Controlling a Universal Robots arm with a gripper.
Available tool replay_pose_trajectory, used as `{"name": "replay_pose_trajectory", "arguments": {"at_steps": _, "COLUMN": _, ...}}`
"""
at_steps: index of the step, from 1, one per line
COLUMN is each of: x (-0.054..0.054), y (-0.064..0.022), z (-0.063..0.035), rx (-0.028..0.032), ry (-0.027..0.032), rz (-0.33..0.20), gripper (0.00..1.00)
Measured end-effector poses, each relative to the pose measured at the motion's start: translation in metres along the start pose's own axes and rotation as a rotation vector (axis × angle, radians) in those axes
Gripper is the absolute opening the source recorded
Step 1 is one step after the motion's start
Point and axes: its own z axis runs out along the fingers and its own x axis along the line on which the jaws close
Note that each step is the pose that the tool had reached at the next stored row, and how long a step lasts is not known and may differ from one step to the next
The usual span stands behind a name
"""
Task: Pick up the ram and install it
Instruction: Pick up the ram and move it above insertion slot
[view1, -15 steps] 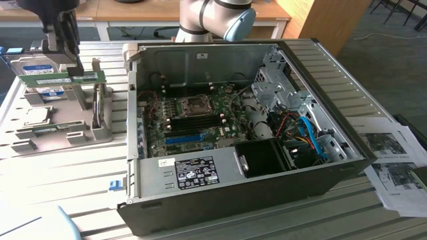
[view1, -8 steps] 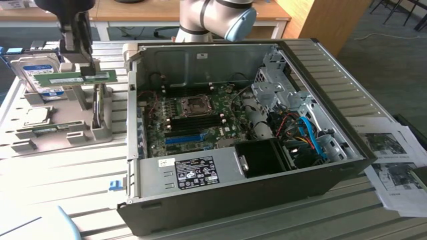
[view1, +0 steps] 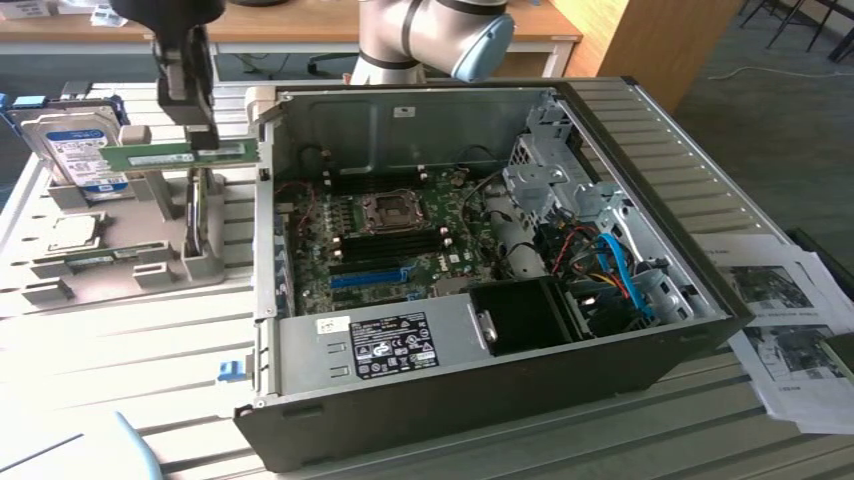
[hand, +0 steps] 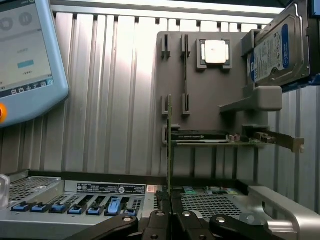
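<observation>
In the exterior view the gripper (view1: 200, 138) hangs toward 10 o'clock in the picture, above the grey fixture (view1: 127, 255) that stands on the slatted tabletop (view1: 134, 350). It is clenched on the ram (view1: 147, 155). The green stick lies level at the gripper's 6 o'clock. It is pinched off-centre, so its longer end reaches toward 9 o'clock, in front of the hard drive (view1: 74, 150). The shorter end points at 3 o'clock, toward the open computer case (view1: 667, 180). The case sits at the gripper's 4 o'clock with its motherboard (view1: 387, 240) and blue slot (view1: 367, 278) exposed, and the ram is outside it. Printed sheets (view1: 787, 320) lie beyond the case at 3 o'clock.

The wrist view gives the ram edge-on, as a thin green line rising straight out of the closed jaws. Behind it the fixture is seen face-on, holding the square processor chip (hand: 215, 51) and an expansion card (hand: 210, 137). A pendant screen (hand: 25, 50) and a metal panel with blue ports (hand: 75, 206) also appear there. The exterior view instead shows the stick's full length and the inside of the case.
</observation>
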Motion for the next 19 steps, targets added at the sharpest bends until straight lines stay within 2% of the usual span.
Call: {"name": "replay_pose_trajectory", "arguments": {"at_steps": 19, "x": 0.002, "y": -0.0633, "z": -0.0033, "rx": -0.0046, "ry": -0.0002, "rz": 0.000, "gripper": 0.11}}
